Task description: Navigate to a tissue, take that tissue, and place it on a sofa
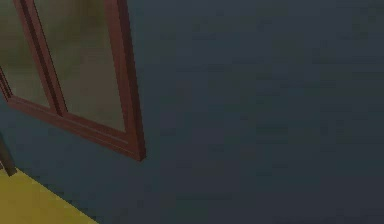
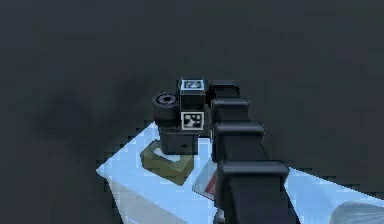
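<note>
Pale tabletop (image 2: 130, 185) bears a tan box (image 2: 165, 163), likely the tissue: light, crushable, best taken across 2 sides; whether the gripper (image 2: 168, 140) holds anything, I cannot tell.

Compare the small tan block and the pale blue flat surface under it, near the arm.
The small tan block is olive-brown; the pale blue flat surface is light. The block is far smaller and lies on the surface. Both have straight edges.
</note>
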Motion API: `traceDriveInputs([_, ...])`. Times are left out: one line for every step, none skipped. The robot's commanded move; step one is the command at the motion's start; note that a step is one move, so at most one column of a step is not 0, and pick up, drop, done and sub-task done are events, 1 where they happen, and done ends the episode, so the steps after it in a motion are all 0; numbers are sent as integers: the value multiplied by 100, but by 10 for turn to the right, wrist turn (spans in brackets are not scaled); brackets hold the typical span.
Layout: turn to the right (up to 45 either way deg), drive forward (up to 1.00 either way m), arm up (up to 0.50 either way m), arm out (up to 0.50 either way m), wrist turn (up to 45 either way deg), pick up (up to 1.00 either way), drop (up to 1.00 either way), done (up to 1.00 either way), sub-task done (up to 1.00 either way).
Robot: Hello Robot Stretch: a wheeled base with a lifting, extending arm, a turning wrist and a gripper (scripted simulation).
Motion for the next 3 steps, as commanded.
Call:
traceDriveInputs([0, 0, -28, 0, 0, 0, 0, 0, 0])
traceDriveInputs([0, 0, 0, 0, 0, 100, 0, 0, 0])
traceDriveInputs([0, 0, 10, 0, 0, 0, 0, 0, 0])
